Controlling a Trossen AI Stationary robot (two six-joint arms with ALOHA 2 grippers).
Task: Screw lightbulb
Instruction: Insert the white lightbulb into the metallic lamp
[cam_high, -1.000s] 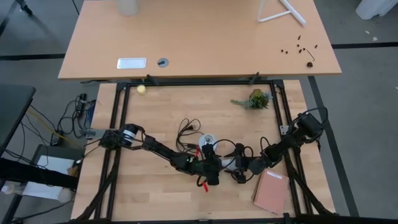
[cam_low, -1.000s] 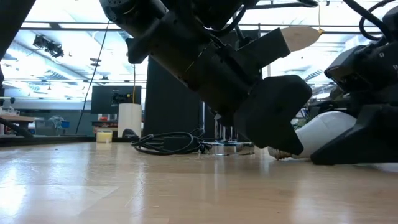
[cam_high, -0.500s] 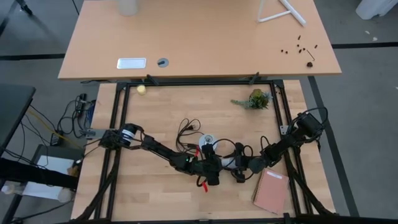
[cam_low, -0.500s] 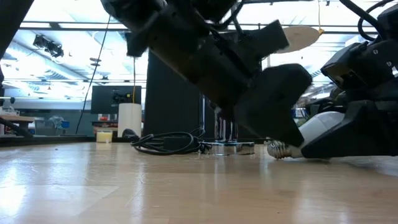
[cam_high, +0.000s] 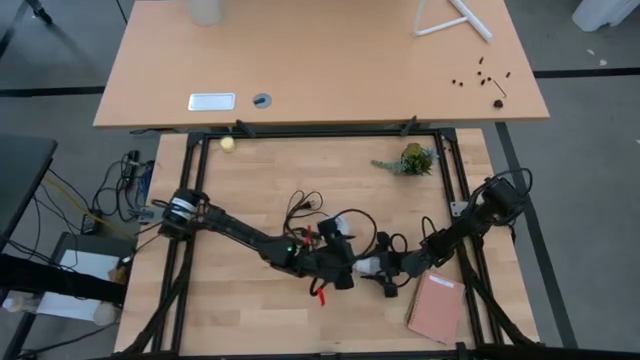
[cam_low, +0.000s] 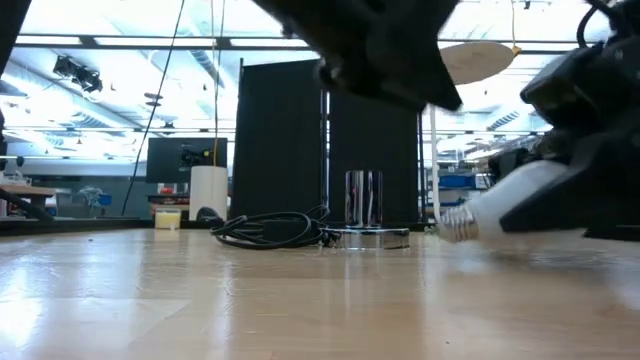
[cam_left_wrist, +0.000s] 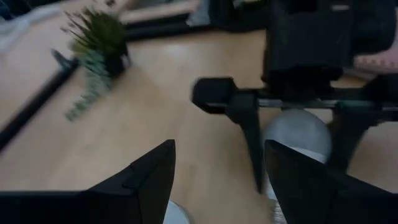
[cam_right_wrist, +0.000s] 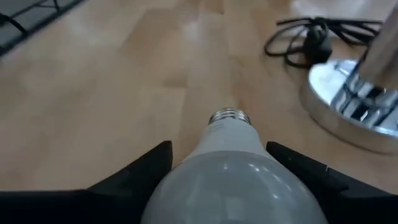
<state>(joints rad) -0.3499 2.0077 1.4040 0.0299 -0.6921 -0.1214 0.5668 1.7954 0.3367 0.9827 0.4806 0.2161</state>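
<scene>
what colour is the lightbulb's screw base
Silvery grey metal, on the white lightbulb held by the right gripper; clearest in the right wrist view.

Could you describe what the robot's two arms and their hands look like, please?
Both arms are dark, jointed and slender, with black cables looped along them. The left arm has a pale band by its base and small red and green marks close to the left hand. The right hand ends in two flat, black, wedge-shaped fingers, as does the left.
</scene>
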